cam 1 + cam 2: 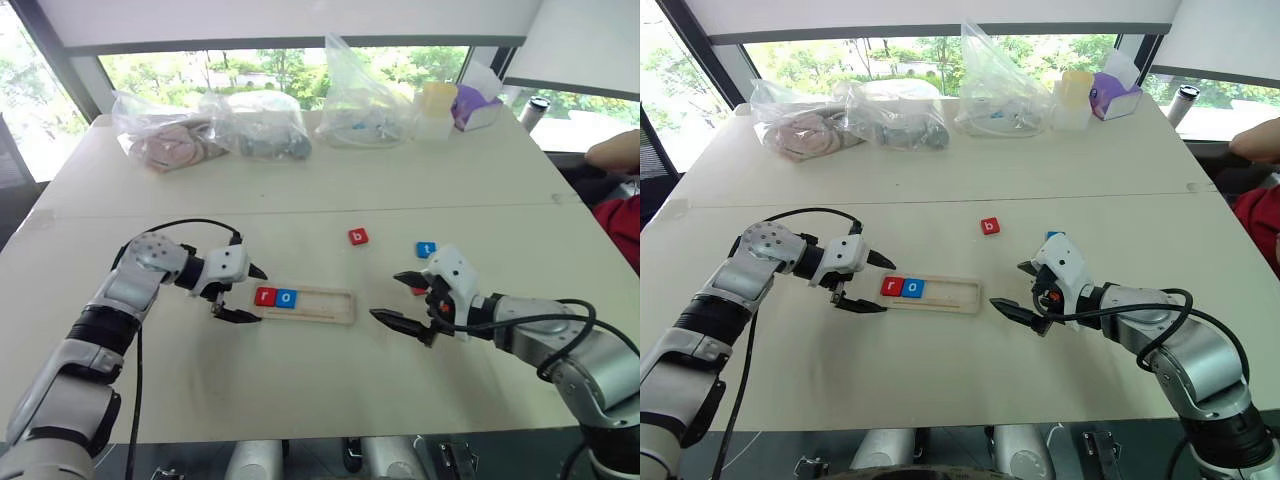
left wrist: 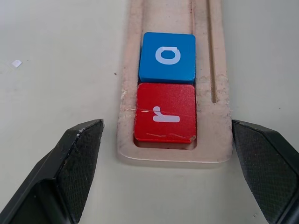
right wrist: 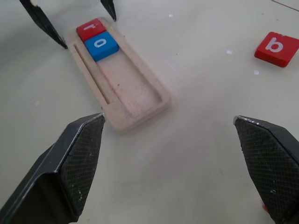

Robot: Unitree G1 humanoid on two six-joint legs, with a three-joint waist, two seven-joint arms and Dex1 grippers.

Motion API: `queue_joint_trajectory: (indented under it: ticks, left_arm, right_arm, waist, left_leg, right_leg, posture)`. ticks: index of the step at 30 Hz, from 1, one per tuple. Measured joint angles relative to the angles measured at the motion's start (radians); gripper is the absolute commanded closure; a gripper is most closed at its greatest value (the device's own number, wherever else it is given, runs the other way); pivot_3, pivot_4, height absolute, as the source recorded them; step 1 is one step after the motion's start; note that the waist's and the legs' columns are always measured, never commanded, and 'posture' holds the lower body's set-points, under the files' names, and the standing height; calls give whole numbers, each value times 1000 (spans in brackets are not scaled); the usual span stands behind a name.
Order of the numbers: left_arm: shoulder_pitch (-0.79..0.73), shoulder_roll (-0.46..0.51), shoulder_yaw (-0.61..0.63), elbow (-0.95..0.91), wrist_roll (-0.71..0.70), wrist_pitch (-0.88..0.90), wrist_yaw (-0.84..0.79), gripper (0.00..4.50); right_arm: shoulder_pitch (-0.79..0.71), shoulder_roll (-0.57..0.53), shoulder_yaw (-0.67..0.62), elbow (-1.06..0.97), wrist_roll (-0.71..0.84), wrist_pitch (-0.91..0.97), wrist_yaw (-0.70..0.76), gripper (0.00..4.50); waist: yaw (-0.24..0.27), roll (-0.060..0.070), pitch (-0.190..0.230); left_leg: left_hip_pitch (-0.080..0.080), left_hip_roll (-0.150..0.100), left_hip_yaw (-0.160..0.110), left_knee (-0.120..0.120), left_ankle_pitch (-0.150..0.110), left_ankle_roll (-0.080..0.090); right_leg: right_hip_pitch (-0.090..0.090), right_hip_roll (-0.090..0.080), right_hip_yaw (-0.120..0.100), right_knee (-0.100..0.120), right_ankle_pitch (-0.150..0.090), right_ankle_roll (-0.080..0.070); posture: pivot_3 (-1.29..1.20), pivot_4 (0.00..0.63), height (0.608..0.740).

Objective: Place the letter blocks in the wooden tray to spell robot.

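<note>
- Wooden tray (image 1: 318, 305) holds red r block (image 1: 265, 296) and blue o block (image 1: 287, 298) at its left end.
- Left gripper (image 1: 247, 293) spread, empty, straddling that end.
- Right gripper (image 1: 399, 298) spread, empty, partly hiding a red block (image 1: 417, 291); blue t block (image 1: 426, 249) and red b block (image 1: 358, 237) lie loose.

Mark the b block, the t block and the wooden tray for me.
b block (image 1: 358, 237): left eye view, on its red top face.
t block (image 1: 426, 249): left eye view, on its blue top face.
wooden tray (image 1: 325, 304): left eye view, on the bare floor of its unfilled end.
</note>
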Motion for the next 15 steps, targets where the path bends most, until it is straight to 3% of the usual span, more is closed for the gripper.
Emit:
queue_joint_trajectory:
  ticks: [8,12,15]
  left_arm:
    - [59,79,51,-138,-36,165,-6,24]
    - [66,166,115,-208,-72,266,-6,24]
    - [77,220,186,-260,-106,344,15,24]
  right_arm:
    - [-219,221,5,206,-68,46,-218,0]
    - [-397,419,19,420,-158,88,-404,0]
    - [-463,497,41,557,-220,80,-475,0]
  waist:
    - [-5,0,1]
    - [-17,-1,1]
    - [-17,-1,1]
  left_leg:
    - [-1,1,0,-2,0,0]
    - [-2,1,1,-3,0,0]
    - [-2,1,0,-4,0,0]
  right_leg:
    - [-3,1,0,1,2,-1]
    - [-8,1,1,6,3,-3]
    - [-9,1,1,9,2,-4]
  posture:
    - [0,150,740]
    - [0,150,740]
    - [0,150,740]
